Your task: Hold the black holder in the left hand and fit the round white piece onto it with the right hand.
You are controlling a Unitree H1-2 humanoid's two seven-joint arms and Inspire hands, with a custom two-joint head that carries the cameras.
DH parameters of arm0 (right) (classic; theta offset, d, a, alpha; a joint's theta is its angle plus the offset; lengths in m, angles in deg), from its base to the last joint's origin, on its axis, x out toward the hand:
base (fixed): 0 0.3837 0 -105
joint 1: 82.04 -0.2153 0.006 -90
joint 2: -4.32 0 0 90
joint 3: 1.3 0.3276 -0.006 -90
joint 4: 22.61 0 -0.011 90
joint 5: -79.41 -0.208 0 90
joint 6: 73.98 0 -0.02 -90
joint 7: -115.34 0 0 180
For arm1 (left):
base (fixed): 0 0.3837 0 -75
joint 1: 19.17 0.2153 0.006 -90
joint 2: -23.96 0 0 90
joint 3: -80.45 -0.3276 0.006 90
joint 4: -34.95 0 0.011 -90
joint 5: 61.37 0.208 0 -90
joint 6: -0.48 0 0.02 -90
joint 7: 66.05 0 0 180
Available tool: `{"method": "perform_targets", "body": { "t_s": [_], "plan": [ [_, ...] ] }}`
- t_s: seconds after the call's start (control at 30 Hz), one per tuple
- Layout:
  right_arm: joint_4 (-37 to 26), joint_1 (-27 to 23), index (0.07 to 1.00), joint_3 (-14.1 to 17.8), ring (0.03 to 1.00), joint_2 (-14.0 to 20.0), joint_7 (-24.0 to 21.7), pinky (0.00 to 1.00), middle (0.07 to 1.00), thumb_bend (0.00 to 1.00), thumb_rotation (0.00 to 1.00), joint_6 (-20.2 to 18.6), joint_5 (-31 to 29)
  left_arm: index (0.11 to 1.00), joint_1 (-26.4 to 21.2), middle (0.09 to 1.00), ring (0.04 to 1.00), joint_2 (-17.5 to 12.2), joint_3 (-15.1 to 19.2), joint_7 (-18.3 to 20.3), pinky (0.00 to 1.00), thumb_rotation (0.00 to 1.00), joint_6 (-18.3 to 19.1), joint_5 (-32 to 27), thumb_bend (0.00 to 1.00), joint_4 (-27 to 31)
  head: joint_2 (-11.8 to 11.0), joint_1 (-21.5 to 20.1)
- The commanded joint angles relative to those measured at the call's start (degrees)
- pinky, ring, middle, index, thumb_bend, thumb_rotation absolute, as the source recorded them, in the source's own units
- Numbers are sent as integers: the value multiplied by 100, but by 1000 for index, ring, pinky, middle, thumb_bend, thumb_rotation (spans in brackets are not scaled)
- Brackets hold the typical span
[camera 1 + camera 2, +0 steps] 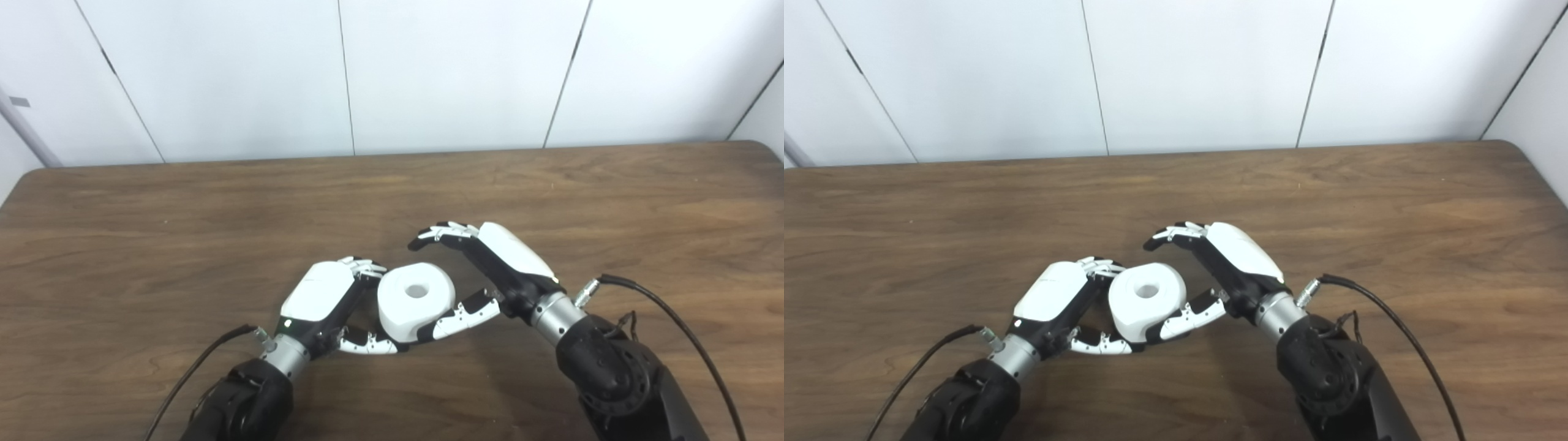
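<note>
White and round, the piece (pixel 416 300) with a hole in its top is sitting between the two hands near the front middle of the wooden table (pixel 184 214). Whether it is resting on the table or being carried just above it is not clear. The left hand (pixel 324 303) is pressing against its left side, fingers (pixel 362 267) curled round the far edge and thumb reaching under the near edge, so this hand is gripping the piece. The black holder is not showing from either eye; whether it is hidden under the piece cannot be told. The right hand (pixel 490 269) is standing just beside the piece on its right with fingers spread apart: its thumb is touching the lower right of the piece, while the other fingers are arching clear above and behind it, holding nothing.
</note>
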Motion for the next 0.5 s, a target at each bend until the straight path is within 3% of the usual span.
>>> {"method": "perform_targets", "body": {
  "t_s": [0.0, 0.47],
  "plan": [
    [-177, -140, 809, 66, 956, -2, 26, 987, 903, 1000, 350, 15, -6, 484, 5, 773, 834, -56, -69, 239, 904, 55, 34, 27, 524, -36, 1, -2],
    [-603, -81, 887, 306, 1000, 329, -410, 1000, 986, 1000, 400, -296, -58, 483, 20, 768, 833, -75, -57, 236, 907, 55, 44, 34, 524, -7, 48, -31]
  ]
}}
